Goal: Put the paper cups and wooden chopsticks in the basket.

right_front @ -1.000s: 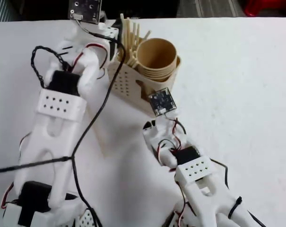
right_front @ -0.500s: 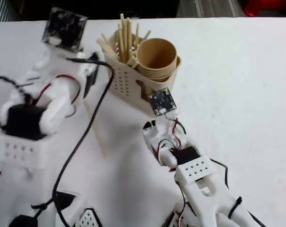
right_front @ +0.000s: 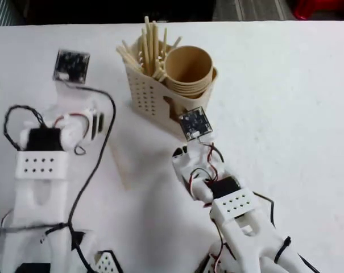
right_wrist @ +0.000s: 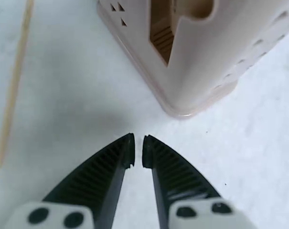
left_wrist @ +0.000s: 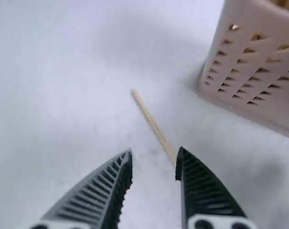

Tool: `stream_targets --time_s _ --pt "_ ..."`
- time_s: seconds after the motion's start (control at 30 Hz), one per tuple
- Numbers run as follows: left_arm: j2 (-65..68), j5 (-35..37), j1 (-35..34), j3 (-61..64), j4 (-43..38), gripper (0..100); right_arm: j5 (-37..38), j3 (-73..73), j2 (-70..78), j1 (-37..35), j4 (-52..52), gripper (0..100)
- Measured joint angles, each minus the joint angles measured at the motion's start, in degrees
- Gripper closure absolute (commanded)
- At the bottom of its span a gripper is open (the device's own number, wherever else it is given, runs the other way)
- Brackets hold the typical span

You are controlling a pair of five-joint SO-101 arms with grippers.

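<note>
A beige perforated basket (right_front: 152, 99) stands at the back middle of the table. It holds a bundle of wooden chopsticks (right_front: 149, 48) and a stack of paper cups (right_front: 189, 71). One loose chopstick (right_front: 118, 165) lies flat on the table in front of the basket's left side. My left gripper (left_wrist: 154, 162) is open just above the table, and that chopstick (left_wrist: 151, 124) lies right ahead of its tips, with the basket (left_wrist: 254, 71) beyond. My right gripper (right_wrist: 135, 151) is shut and holds nothing. It hovers low before the basket's near corner (right_wrist: 201, 90), with the chopstick (right_wrist: 13, 90) off to one side.
The white table (right_front: 285, 102) stretches wide to the right of the basket. The left arm's black cable (right_front: 95, 165) hangs across the table near the loose chopstick. The right arm's wrist board (right_front: 194, 122) sits close against the basket's front wall.
The left arm has drawn back from the basket's left rim, toward the left and the near side. More of the chopstick bundle now shows. The right arm has kept still.
</note>
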Motion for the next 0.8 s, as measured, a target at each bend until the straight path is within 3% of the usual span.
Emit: stream_targets --time_s 0.2,0.4,0.8 --pt "0.0 0.35 0.0 14.15 -12.92 83 0.0 0.0 0.0 0.0 0.0 95.0" --pt "2.29 1.93 0.0 15.82 -15.38 83 0.0 0.0 0.0 0.0 0.0 95.0" --pt "39.91 3.43 0.0 -7.03 -9.14 84 0.0 0.0 0.0 0.0 0.0 95.0"
